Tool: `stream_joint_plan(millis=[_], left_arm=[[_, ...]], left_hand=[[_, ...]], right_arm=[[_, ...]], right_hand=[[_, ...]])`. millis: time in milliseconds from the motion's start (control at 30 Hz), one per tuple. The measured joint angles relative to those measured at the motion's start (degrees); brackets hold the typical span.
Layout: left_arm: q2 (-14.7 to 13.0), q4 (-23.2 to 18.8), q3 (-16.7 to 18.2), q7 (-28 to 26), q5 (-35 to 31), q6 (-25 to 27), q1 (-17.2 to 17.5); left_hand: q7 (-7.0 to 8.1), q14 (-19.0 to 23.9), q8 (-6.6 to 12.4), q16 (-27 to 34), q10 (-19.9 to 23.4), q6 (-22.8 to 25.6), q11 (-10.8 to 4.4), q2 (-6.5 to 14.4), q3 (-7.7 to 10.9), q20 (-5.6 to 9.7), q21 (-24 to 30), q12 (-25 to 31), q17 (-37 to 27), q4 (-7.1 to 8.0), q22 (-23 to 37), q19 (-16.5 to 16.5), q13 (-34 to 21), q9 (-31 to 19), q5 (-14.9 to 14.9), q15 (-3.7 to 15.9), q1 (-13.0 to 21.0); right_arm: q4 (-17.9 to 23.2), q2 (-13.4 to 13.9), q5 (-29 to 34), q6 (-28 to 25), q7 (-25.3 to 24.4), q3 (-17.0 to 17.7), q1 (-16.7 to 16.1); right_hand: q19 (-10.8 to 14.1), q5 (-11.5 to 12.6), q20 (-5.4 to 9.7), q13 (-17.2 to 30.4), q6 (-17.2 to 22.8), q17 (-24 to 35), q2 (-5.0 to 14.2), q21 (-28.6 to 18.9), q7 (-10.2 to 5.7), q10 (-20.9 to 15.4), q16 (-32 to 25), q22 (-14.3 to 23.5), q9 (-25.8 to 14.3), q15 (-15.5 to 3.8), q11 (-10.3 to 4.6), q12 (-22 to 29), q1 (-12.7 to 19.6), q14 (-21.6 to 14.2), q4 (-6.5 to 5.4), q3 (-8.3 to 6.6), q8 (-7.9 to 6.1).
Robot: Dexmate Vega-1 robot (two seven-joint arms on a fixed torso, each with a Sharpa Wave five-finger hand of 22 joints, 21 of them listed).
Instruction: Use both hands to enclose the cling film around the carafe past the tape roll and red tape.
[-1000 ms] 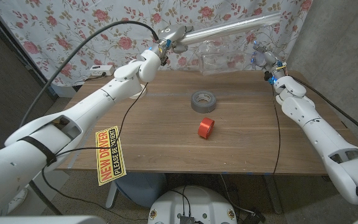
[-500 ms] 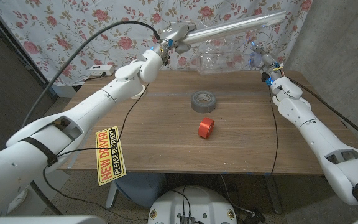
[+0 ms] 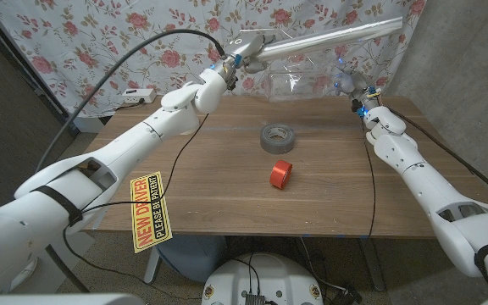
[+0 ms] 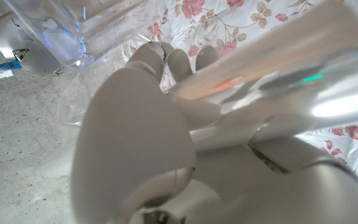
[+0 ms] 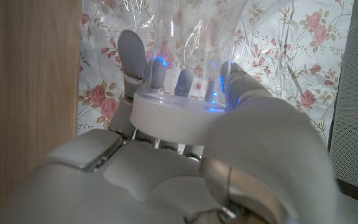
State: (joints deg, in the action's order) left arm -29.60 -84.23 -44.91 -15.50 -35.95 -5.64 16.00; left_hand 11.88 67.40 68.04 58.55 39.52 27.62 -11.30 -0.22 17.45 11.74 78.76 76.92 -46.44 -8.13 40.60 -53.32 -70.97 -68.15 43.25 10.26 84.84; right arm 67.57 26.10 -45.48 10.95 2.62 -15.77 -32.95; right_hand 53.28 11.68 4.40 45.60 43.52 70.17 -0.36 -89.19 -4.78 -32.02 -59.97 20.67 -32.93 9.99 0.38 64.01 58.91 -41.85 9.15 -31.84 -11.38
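My left hand [image 3: 246, 42] grips one end of the silvery cling film roll [image 3: 329, 34], held high over the table's far edge. In the left wrist view the fingers [image 4: 166, 62] wrap the roll [image 4: 278, 81]. The clear body of the carafe is below it. My right hand [image 3: 352, 82] holds the clear carafe [image 5: 179, 37] by its white round base, with its body reaching left. The grey tape roll [image 3: 278, 137] and the red tape [image 3: 280, 174] lie mid-table, nearer than both hands.
A floral curtain [image 3: 100, 42] hangs behind the table and a grey wall [image 3: 464, 51] stands to the right. A yellow warning sign [image 3: 151, 212] dangles off the front left edge. A black cable [image 3: 125, 51] arcs over my left arm.
My left hand has moved up and to the right with the roll. My right hand has shifted slightly left with the carafe, toward my left hand.
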Motion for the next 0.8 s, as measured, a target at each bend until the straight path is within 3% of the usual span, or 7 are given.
stream_joint_plan(millis=[800], left_arm=[[0.55, -2.25, 0.02, 1.22, 0.08, -1.03, 1.57]], left_hand=[[-0.22, 0.0, 0.24, -0.03, 0.0, -0.22, 0.0, 0.08, -0.23, -0.11, 0.3, 0.0, 0.0, 0.23, -0.24, 0.08, 0.05, 0.14, 0.22, 0.0, 0.24]], right_arm=[[-2.29, -3.55, -0.03, 1.87, -2.61, 0.13, 1.21]], right_hand=[[0.0, -0.01, 0.0, -0.05, 0.23, 0.0, 0.01, -0.01, 0.18, 0.02, -0.81, -0.2, -0.14, -0.01, 0.0, 0.66, -0.01, -0.01, 0.0, 0.0, 0.0]])
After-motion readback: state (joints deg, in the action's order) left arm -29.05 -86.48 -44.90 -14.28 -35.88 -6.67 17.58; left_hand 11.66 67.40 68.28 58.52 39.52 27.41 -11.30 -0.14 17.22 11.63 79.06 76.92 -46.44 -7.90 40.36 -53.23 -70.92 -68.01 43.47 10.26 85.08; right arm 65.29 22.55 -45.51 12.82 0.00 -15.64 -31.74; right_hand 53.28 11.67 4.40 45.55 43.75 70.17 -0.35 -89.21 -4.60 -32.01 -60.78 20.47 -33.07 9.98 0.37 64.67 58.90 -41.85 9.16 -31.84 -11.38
